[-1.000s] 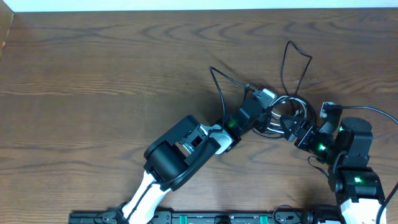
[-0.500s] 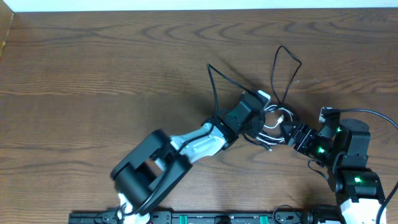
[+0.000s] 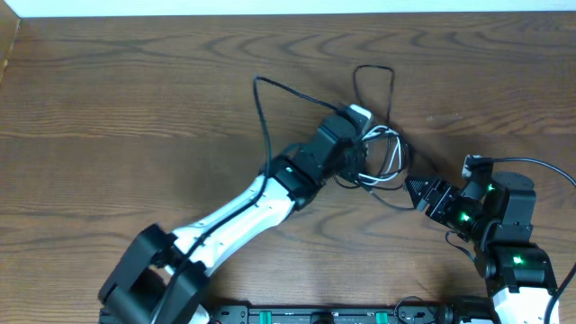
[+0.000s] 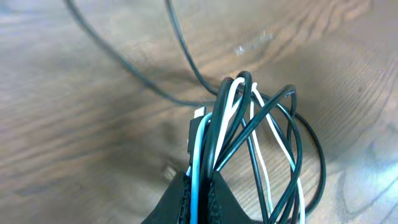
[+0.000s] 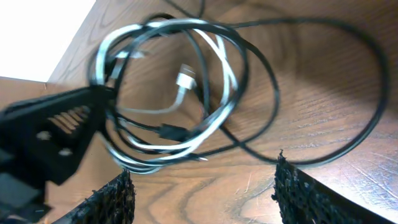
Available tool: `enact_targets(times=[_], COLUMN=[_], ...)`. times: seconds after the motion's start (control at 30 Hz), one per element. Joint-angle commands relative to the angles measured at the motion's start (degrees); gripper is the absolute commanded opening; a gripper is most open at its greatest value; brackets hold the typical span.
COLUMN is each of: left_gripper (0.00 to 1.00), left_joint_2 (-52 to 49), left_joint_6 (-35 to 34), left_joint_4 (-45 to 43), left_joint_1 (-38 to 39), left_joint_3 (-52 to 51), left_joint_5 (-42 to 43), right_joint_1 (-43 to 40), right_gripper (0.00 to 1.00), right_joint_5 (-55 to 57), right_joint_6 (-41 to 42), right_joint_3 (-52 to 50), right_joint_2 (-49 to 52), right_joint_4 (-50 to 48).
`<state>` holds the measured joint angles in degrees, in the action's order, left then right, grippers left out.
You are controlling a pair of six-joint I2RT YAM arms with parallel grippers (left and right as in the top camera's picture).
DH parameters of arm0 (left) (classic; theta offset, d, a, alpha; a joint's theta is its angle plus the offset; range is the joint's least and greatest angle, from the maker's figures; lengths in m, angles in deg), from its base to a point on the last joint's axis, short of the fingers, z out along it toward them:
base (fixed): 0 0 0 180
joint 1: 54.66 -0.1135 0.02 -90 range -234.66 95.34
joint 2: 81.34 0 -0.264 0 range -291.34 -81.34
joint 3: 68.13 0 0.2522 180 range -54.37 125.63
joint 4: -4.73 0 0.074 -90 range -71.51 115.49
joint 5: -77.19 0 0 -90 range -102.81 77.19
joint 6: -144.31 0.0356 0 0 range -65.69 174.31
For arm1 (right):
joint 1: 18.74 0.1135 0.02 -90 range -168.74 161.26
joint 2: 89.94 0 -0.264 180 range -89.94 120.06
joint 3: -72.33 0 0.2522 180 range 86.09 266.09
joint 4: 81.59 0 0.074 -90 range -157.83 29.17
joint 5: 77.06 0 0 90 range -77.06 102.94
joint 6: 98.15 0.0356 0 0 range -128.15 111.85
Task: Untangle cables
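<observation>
A black cable and a white cable are coiled together in one bundle (image 3: 378, 155) held above the wooden table, with a black loop trailing out to the top (image 3: 373, 76). My left gripper (image 3: 353, 151) is shut on the bundle; in the left wrist view its jaws (image 4: 200, 193) pinch white and black strands (image 4: 249, 124). My right gripper (image 3: 416, 192) is open and empty, just right of and below the bundle. In the right wrist view the coil (image 5: 180, 93) lies ahead of the spread fingers (image 5: 202, 186), with a white plug end (image 5: 183, 79) inside it.
The table's far edge meets a white wall (image 3: 288, 7) at the top. A thick black robot cable (image 3: 540, 162) runs to the right arm. Bare wood (image 3: 126, 108) lies to the left.
My left arm has stretched out and dragged the cable bundle up and to the left, away from the right gripper. The right gripper is still open and stays in place.
</observation>
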<state>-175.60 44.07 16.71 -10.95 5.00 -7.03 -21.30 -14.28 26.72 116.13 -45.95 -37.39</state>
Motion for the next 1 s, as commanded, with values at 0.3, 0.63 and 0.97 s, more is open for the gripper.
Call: enact_targets(times=[0.3, 0.63, 0.97], left_gripper=[0.08, 0.08, 0.07], left_joint_2=[8.6, 19.1, 20.0], left_joint_6=[-0.5, 4.3, 16.5], left_joint_4=[7.4, 12.7, 23.2], left_joint_1=[-0.9, -5.5, -8.8], left_joint_3=[-0.2, -0.3, -0.3], left_joint_5=[-0.5, 19.0, 29.0], right_joint_1=[-0.2, 2.0, 6.6], right_gripper=[0.86, 0.87, 0.87], right_joint_5=[-0.1, -6.9, -23.0], right_joint_6=[3.5, -4.2, -10.1], right_joint_3=[0.2, 0.2, 0.2], right_joint_2=[-0.2, -0.1, 0.0], right_joint_4=[-0.5, -8.6, -22.6])
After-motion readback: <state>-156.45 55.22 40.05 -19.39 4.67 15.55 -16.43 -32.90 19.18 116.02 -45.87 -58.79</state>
